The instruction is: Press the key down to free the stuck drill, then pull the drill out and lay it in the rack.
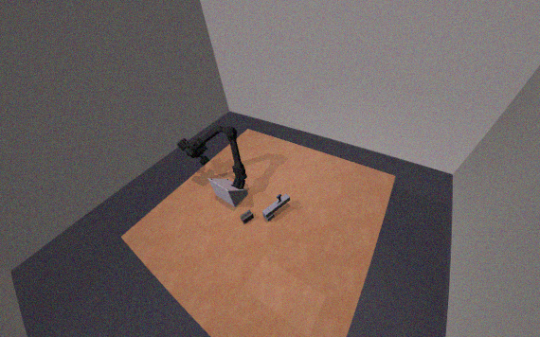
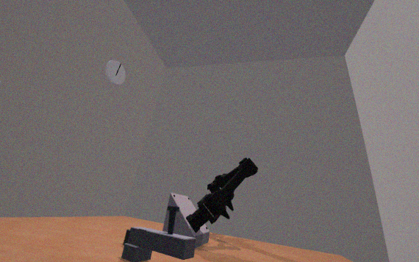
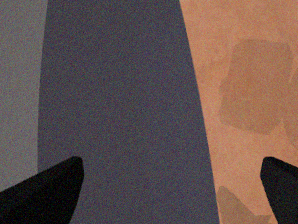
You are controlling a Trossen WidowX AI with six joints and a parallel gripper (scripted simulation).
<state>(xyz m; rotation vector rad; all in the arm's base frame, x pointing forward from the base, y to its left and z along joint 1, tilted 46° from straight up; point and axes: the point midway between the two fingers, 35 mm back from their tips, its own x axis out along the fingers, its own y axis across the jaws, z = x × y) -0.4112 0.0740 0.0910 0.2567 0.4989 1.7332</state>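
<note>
My gripper (image 2: 231,213) (image 3: 173,167) is open and empty, raised high at the far left, away from the blocks. A dark T-shaped drill (image 1: 279,196) (image 2: 172,221) stands upright in a long grey block (image 1: 275,208) (image 2: 157,241), towards one end. A small grey piece (image 1: 270,218) (image 2: 137,253), apparently the key, sits against the block's side near its other end. A small dark block (image 1: 246,217) (image 2: 126,236), apparently the rack, lies beside the long block; it is mostly hidden in the exterior view. The wrist view shows none of these things.
The arm rises from a pale wedge-shaped mount (image 1: 225,191) (image 2: 184,202), which stands close to the small dark block and the long block. The wooden table top (image 1: 255,265) (image 3: 250,20) has its edge below the gripper, with dark floor (image 1: 103,218) (image 3: 125,75) beyond it.
</note>
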